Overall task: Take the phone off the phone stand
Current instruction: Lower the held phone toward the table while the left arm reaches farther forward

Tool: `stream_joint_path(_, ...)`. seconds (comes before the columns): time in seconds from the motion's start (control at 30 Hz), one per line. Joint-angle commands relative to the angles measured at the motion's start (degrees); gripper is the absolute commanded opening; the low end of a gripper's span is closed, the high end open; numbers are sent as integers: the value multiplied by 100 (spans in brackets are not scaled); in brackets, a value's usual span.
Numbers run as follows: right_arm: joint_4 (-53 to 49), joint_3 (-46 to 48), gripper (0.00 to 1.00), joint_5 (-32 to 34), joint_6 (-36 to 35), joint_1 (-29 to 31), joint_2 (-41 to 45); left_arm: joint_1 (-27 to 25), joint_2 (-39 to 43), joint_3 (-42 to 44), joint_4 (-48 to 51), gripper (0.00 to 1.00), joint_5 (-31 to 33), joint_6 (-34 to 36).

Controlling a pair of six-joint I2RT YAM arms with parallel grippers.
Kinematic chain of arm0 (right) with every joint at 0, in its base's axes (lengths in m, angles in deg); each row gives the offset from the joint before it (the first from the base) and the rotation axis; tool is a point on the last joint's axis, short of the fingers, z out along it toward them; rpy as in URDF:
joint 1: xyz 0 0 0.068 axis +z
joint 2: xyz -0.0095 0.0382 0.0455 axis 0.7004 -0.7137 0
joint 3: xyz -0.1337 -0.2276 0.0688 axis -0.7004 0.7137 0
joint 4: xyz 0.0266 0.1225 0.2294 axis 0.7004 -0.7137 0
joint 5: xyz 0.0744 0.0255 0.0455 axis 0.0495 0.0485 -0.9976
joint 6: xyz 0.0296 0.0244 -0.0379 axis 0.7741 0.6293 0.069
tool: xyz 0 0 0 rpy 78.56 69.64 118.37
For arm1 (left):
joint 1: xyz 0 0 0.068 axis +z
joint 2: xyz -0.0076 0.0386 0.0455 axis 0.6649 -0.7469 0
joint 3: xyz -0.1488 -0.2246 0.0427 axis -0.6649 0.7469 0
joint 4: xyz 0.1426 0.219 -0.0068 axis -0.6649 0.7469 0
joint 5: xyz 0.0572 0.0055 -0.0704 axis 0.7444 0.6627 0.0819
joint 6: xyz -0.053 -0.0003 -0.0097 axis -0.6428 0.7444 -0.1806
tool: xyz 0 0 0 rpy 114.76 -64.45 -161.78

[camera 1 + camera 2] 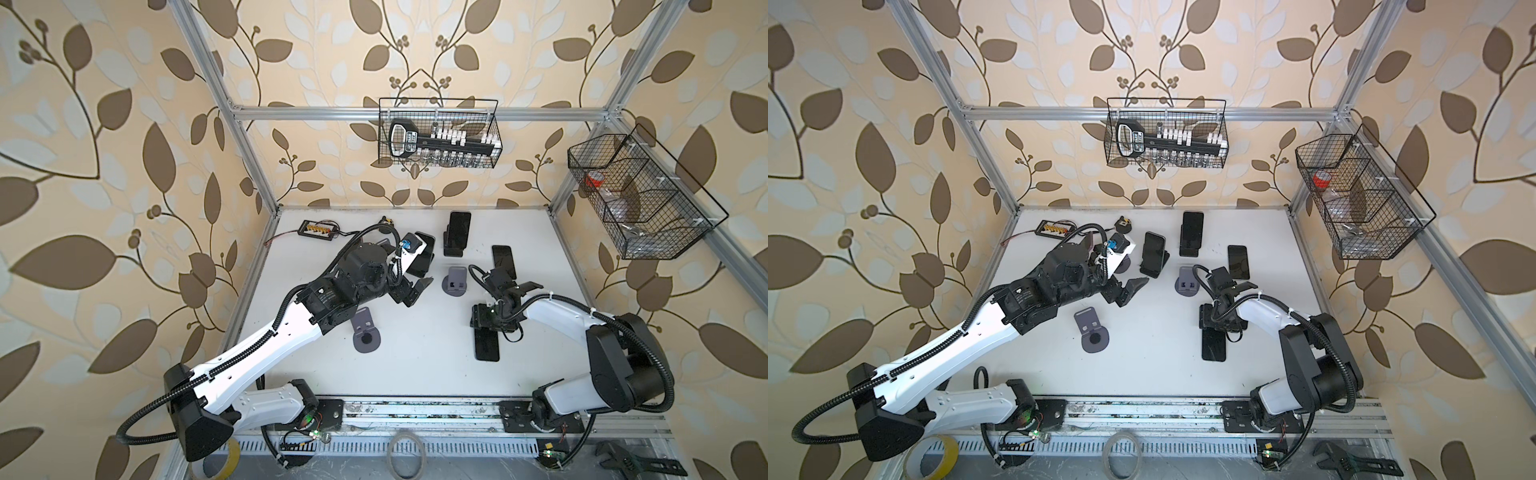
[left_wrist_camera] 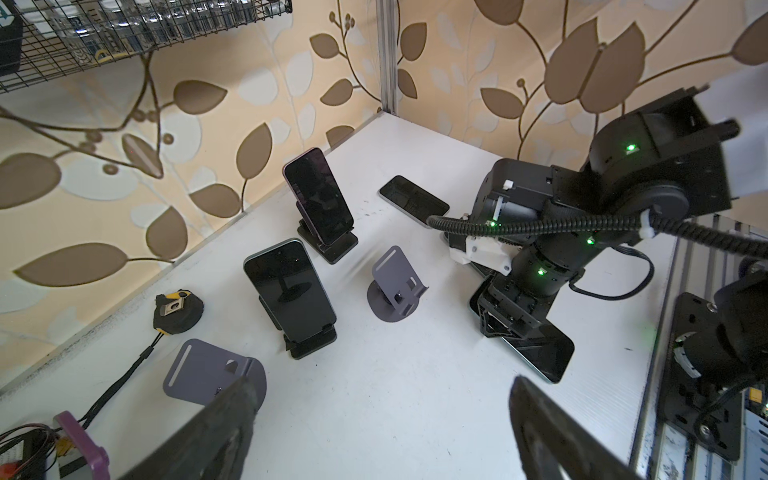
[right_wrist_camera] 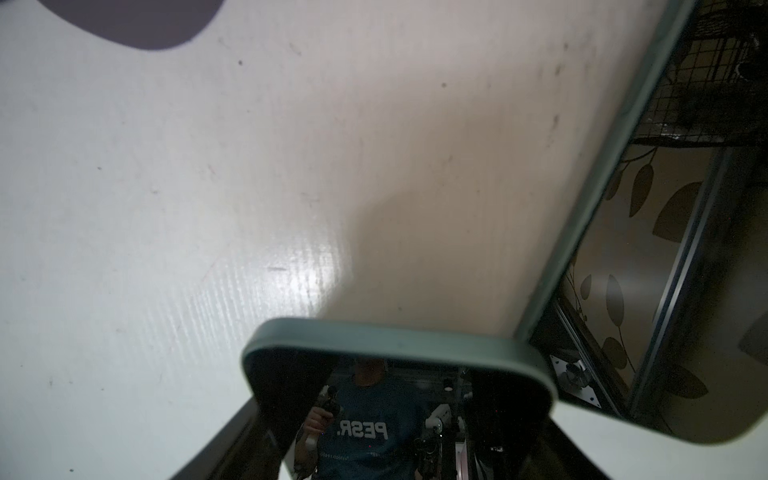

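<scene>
Two dark phones lean upright on black phone stands: one at the back (image 1: pixel 459 228) (image 2: pixel 318 195), and one nearer the left arm (image 1: pixel 1153 251) (image 2: pixel 291 286). My left gripper (image 1: pixel 415 293) (image 2: pixel 382 388) hangs open and empty just in front of the nearer one. My right gripper (image 1: pixel 484 322) (image 3: pixel 399 415) points down, shut across the width of a green-edged phone (image 1: pixel 487 347) (image 3: pixel 399 345) that lies flat on the table. Another phone (image 1: pixel 504 262) (image 2: pixel 413 199) lies flat behind the right arm.
Empty purple stands sit at mid-table (image 1: pixel 455 284), front left (image 1: pixel 365 328) and beside the left fingers (image 2: pixel 208 370). A connector board with cables (image 1: pixel 318 228) and a small black-yellow part (image 2: pixel 176 311) are at the back left. Wire baskets (image 1: pixel 438 133) (image 1: pixel 636 199) hang on the walls.
</scene>
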State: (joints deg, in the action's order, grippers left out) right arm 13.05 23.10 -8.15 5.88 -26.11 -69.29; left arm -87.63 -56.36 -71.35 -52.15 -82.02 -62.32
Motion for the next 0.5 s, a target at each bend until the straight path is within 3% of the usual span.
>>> stream_joint_path(0.0,200,-26,52,-112,69,-1,-77,-87,107,15,-88,95,85,137)
stream_joint_path(0.47,324,14,63,-53,165,23,-392,-166,142,33,-59,95,238,278)
